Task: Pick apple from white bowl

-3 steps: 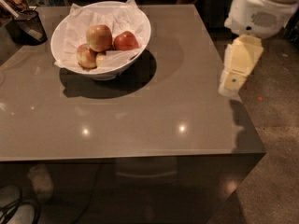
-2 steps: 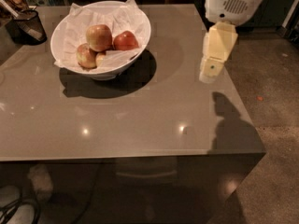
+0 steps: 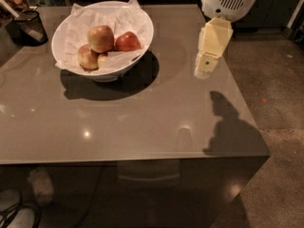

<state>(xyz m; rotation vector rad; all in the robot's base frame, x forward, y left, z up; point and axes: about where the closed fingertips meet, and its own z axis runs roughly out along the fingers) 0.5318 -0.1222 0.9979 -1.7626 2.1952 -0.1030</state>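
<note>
gripper hangs well right of the white bowl, arm cut off above; its state, can't tell. the apple, pale tan-red, sits inside.

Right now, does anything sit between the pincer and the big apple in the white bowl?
The redder apple and the bowl's right rim do. The pincer hangs over the table's right side, with bare tabletop between it and the white bowl. The apple lies on top, uncovered.
</note>
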